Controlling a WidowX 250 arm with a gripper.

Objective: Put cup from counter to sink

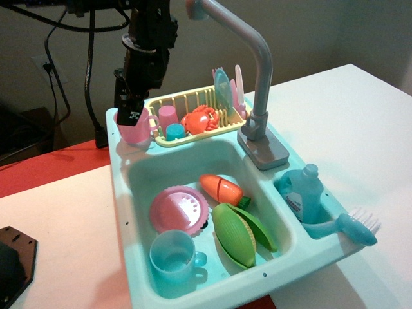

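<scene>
Nearest the front edge of the white tabletop (58, 212), the sink (222, 158) holds a light blue mug (174, 257) in its near left corner, with a green corn cob (235, 235) beside it to the right. Behind those lie a pink plate (179, 209) and an orange carrot piece (222, 188). A side compartment toward the table's right edge carries a blue soap bottle (301, 193) and a blue brush (351, 226). The grey faucet (254, 84) rises behind that, arching over the basin.

Farther back, toward the table's far edge, a yellow dish rack (187, 103) holds a smaller pink cup (168, 117), a red crab (201, 119) and upright plates. At the far left corner of the unit, on the counter (116, 122), stands the cup (135, 127), upright, its handle pointing toward the rack.

The gripper (132, 111) is down at the cup's mouth, one dark finger apparently inside the rim; whether the fingers are pressed onto the wall or merely straddle it I cannot tell.

By my reading, the grasp step is in hand: the cup sits on the ledge and nothing is lifted. Next calls for a firm pinch on the rim, a straight lift clear of the ledge and rack, then a short carry toward the front over the basin, aiming for the bare floor near the far left wall rather than onto the plate.
</scene>
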